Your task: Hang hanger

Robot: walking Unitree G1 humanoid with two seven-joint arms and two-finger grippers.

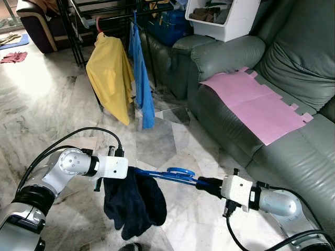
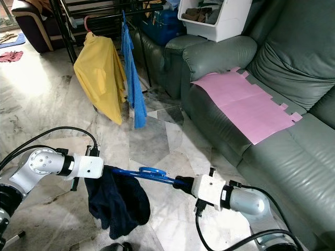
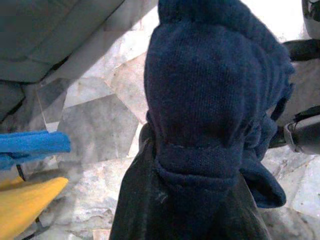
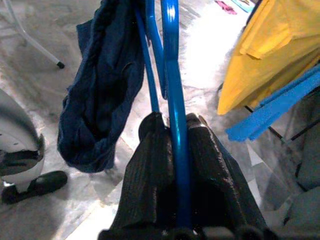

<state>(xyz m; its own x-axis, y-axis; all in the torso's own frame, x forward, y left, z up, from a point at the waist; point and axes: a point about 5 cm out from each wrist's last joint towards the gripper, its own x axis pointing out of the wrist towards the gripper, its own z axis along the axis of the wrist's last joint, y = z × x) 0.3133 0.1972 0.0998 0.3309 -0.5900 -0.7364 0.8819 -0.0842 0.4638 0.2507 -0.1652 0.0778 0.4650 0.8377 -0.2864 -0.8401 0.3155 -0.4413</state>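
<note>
From the left eye view, the blue hanger (image 1: pixel 175 175) lay level between the two arms, its long axis running side to side. The right claw (image 1: pixel 205 184) clamped one end. The left claw (image 1: pixel 131 170) met the other end, where the dark navy garment (image 1: pixel 135 204) hung above the marble floor (image 1: pixel 42 104). The rack (image 1: pixel 112 15), carrying a yellow shirt (image 1: pixel 109 76) and a blue cloth (image 1: pixel 141 78), stood well ahead and slightly left, so the left arm was probably nearer it. A green sofa (image 1: pixel 293 68) bounded the right.

The left wrist view showed navy fabric draped over that claw; I could not tell its grip.

In the right wrist view, both fingers (image 4: pixel 150 180) pinched the hanger's bar.
</note>
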